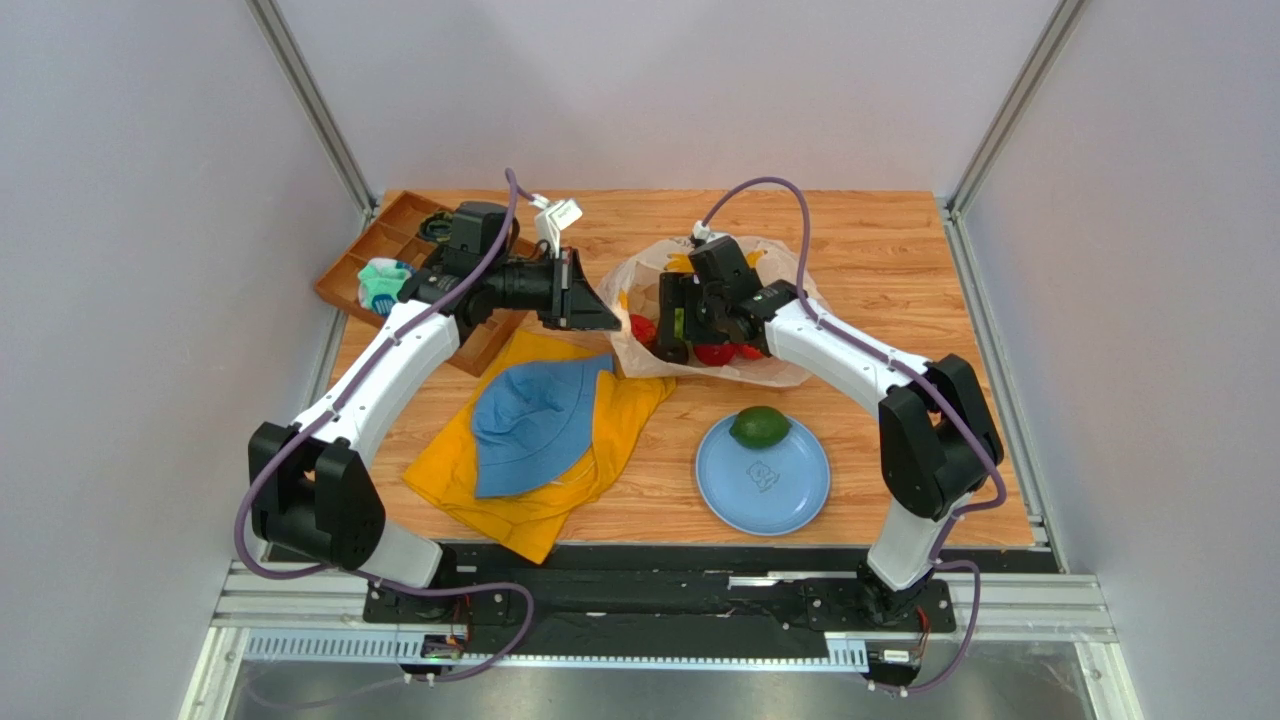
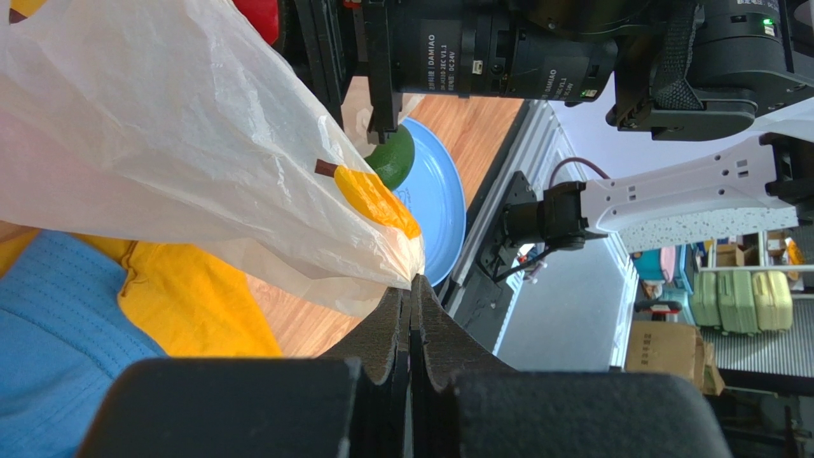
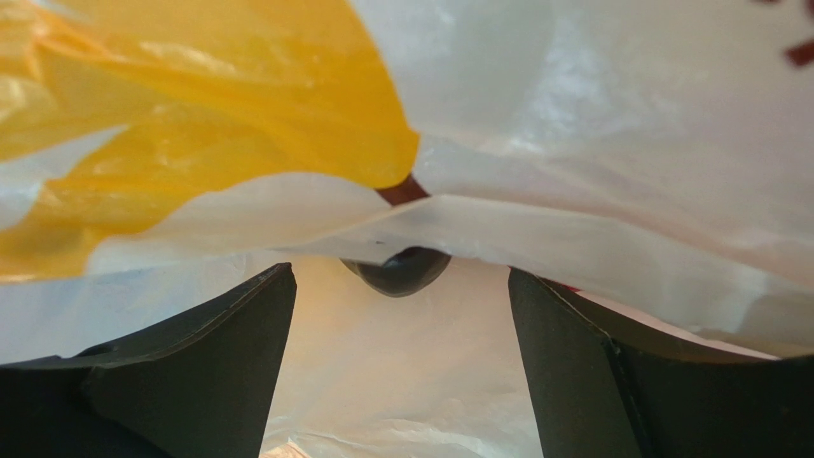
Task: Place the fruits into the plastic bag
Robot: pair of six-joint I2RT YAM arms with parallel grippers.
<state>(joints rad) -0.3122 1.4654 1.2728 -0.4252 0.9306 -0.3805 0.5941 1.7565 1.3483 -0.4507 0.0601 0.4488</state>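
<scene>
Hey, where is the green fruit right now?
In the top view, the green fruit sits on the blue plate's far edge, right of centre, just nearer than the plastic bag.

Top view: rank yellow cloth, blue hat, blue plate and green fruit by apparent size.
Largest: yellow cloth, partly under the hat.
Next: hat and plate, too alike to rank.
Smallest: green fruit.

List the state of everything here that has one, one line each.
Translucent banana-printed plastic bag: edge pinched, red fruit inside.
Left gripper: shut on the bag's edge.
Right gripper: open, inside the bag.
Green oval fruit: on the round blue plate, not bagged.
Blue fabric bucket hat: lying on the yellow cloth.
</scene>
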